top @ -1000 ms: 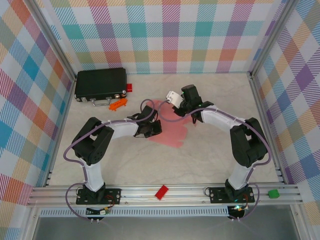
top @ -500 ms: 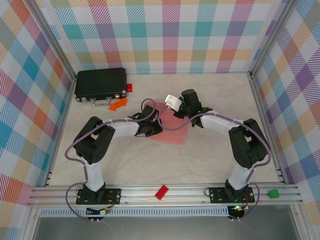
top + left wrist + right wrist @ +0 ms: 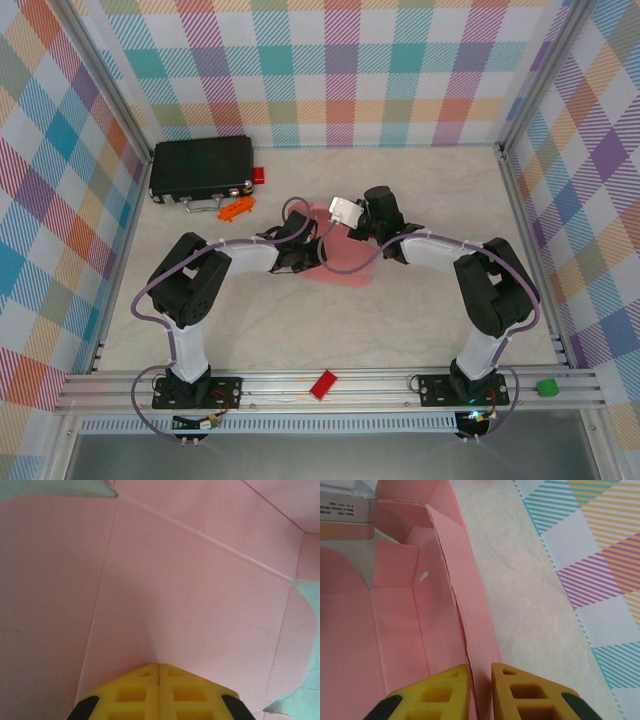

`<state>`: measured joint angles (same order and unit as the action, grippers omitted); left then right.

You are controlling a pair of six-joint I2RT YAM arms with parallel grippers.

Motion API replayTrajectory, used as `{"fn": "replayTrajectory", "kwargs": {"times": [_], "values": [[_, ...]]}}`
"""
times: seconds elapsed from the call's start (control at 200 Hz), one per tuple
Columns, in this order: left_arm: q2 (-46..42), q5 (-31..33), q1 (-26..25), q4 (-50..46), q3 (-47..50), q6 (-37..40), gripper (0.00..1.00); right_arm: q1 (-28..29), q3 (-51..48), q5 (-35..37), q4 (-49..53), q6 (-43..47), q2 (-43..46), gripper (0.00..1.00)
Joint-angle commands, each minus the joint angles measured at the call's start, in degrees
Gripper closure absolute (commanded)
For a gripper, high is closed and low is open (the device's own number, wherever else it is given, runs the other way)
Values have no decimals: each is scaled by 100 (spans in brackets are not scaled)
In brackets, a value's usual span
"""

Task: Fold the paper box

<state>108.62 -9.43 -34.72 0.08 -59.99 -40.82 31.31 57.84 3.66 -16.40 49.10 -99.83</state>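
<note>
The paper box (image 3: 350, 265) is seen part-folded at the middle of the table (image 3: 400, 320). One raised wall is pinched by the narrow right gripper (image 3: 480, 675). The left gripper (image 3: 159, 670) is closed, with its tips set against a pink panel.

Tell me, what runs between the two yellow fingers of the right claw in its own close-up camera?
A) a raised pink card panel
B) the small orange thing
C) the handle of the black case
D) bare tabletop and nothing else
A: in the right wrist view the right claw has a standing panel of the paper box running up from between its two yellow fingers.
</note>
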Motion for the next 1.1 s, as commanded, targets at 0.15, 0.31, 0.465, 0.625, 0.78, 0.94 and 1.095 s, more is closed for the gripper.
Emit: {"fn": "replayTrajectory", "kwargs": {"times": [0.15,0.31,0.465,0.625,0.78,0.94,1.095], "values": [[-253,77,0,-211,564,32,90,68,-124,135,-417,222,-155,81],[-469,-5,0,-121,664,114,83,77,-140,171,-478,265,-181,81],[-817,-15,0,-78,824,193,73,81,-155,222,-583,334,-222,81],[-1267,225,5,-210,1113,239,67,99,-168,278,-699,407,-255,81],[-1509,413,9,-317,1432,220,66,112,-181,289,-719,466,-234,81],[-1520,354,9,-164,1699,221,67,125,-177,300,-757,534,-240,81],[-1567,445,9,-154,1855,224,65,121,-151,359,-793,608,-269,81]]}}
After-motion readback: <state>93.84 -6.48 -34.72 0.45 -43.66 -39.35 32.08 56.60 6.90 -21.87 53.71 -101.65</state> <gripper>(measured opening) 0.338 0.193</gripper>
